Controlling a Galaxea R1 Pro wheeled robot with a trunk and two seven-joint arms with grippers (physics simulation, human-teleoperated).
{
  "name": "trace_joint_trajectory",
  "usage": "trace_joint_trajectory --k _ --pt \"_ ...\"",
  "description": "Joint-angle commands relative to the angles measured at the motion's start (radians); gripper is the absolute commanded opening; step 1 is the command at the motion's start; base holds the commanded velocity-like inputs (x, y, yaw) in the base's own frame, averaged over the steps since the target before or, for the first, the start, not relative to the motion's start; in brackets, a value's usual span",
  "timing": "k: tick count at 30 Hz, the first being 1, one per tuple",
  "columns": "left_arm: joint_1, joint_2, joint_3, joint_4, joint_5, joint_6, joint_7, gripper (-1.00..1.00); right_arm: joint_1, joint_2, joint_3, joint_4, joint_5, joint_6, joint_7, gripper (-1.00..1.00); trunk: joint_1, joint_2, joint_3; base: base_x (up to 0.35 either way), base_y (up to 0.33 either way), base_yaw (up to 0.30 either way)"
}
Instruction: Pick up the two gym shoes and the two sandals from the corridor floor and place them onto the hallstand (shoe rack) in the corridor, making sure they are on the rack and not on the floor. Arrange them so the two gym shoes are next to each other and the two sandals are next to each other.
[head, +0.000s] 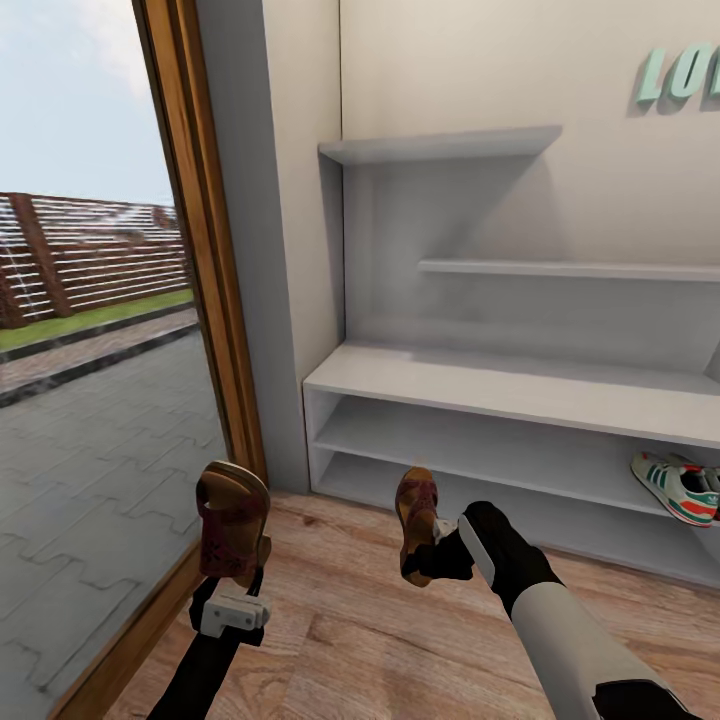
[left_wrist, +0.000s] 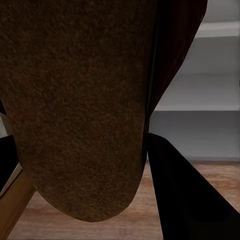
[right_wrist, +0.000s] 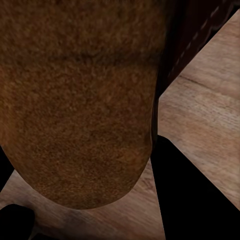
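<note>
1. Head view: my left gripper (head: 232, 590) is clamped on one sandal (head: 233, 520) at 7 o'clock, above the corridor floor (head: 380, 640); my right gripper (head: 432, 548) grips the other sandal (head: 416, 508) before the hallstand (head: 500, 385). A gym shoe (head: 682, 490) sits on its lower shelf at 3 o'clock.
2. Left wrist view: brown sole (left_wrist: 75, 100) close against my finger (left_wrist: 190, 200).
3. Right wrist view: brown sole (right_wrist: 75, 100) above floor planks (right_wrist: 200, 110).

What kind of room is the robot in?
Probably a home's entrance hallway. There's a low white shoe rack with a sneaker on its shelf, a wood plank floor, and a tall glass door or window looking out on a paved yard.
</note>
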Motion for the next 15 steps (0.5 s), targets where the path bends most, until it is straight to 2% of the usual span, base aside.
trace_joint_trajectory --k 1,5,15 --pt "0.0 0.0 0.0 0.0 -0.003 0.0 0.001 -1.0 0.0 0.0 0.0 0.0 -0.001 0.0 -0.001 -1.0 0.0 0.0 0.0 0.068 0.0 0.0" --pt "0.0 0.0 0.0 0.0 -0.003 0.0 0.001 -1.0 0.0 0.0 0.0 0.0 -0.001 0.0 -0.001 -1.0 0.0 0.0 0.0 0.195 0.0 0.0" --pt "0.0 0.0 0.003 0.0 -0.003 0.0 0.002 -1.0 0.0 -0.001 0.0 0.0 -0.003 0.0 0.001 -1.0 0.0 0.0 0.0 0.313 0.0 0.0"
